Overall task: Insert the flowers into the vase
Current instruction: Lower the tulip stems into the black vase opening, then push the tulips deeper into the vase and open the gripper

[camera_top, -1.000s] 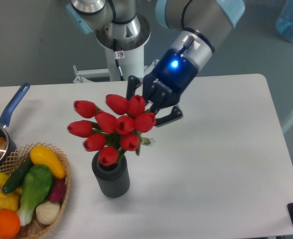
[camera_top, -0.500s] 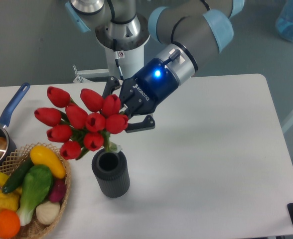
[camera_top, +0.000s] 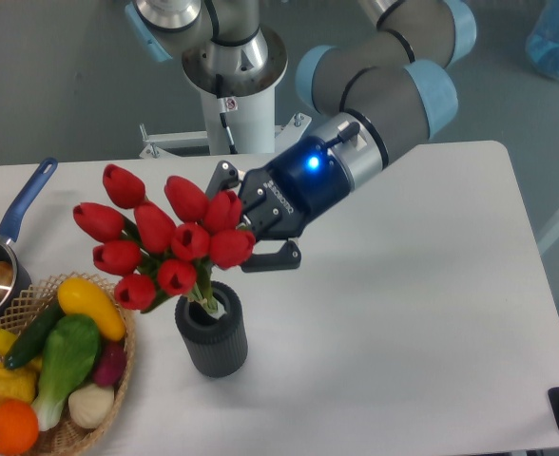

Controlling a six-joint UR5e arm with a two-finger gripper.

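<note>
Stems at the mouth, bunch not yet seated.

My gripper (camera_top: 251, 233) is closed on the flowers (camera_top: 161, 242) somewhere below the heads, though the buds hide the exact grip from view. The bunch leans away from my fingers, heads fanned out ahead of them, and the pale stem ends reach down into the mouth of the vase (camera_top: 212, 335), which stands on the table (camera_top: 403, 313) just below and ahead of my fingertips. I judge this the lowering step: next I should bring the bunch upright and ease it down until the stems bottom out, then let go. The buds are smooth, glossy red ovals; the vase is a dark grey, ribbed cylinder with a round rim, narrower than the bunch, so the leaves may catch.
</note>
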